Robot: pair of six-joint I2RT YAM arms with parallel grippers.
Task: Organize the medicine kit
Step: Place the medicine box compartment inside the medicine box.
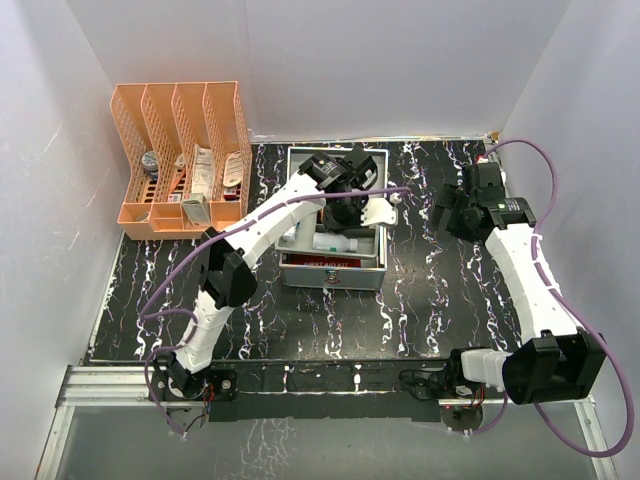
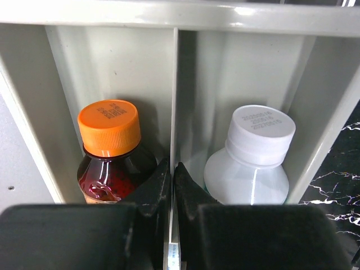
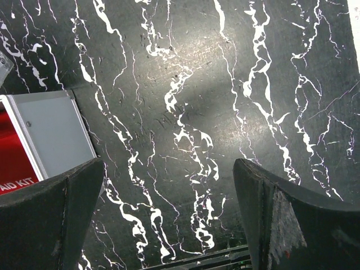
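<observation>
The medicine kit (image 1: 332, 272) is an open silver case with a red front label, at the table's middle. My left gripper (image 1: 346, 205) reaches into it. In the left wrist view its jaws (image 2: 172, 174) are shut on the thin grey divider (image 2: 175, 84). A dark red bottle with an orange cap (image 2: 109, 127) lies in the left compartment, and a white bottle (image 2: 260, 130) in the right one. My right gripper (image 1: 450, 212) is open and empty over bare table, right of the kit; the kit's corner (image 3: 53, 132) shows in its view.
An orange four-slot file rack (image 1: 182, 160) with boxes, packets and a bottle stands at the back left. White walls enclose the black marbled table (image 3: 185, 112).
</observation>
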